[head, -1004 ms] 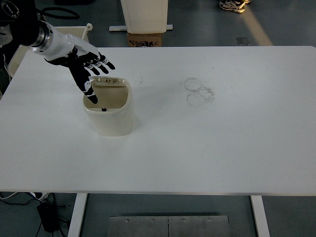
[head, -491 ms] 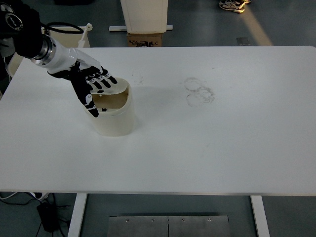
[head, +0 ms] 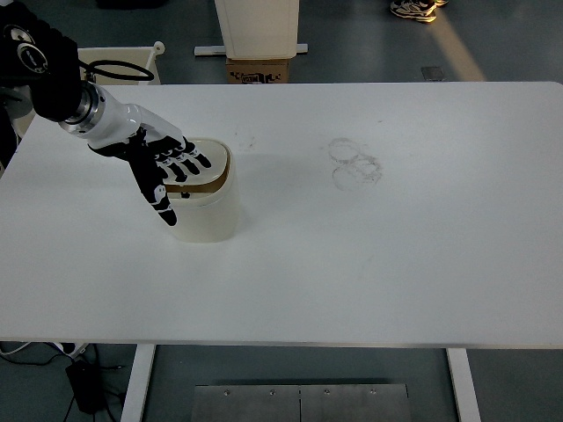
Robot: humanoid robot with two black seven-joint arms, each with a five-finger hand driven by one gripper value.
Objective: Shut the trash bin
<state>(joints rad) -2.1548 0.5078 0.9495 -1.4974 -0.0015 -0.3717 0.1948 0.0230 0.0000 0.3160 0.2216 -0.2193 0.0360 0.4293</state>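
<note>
The cream trash bin [head: 207, 207] stands upright on the left part of the white table [head: 369, 264], its lid [head: 204, 158] tilted down over the opening with a dark gap showing at the front. The left hand [head: 163, 163] lies flat on the lid, its 5 fingers [head: 195, 161] spread apart and gripping nothing, the thumb pointing down beside the bin's left wall.
</note>
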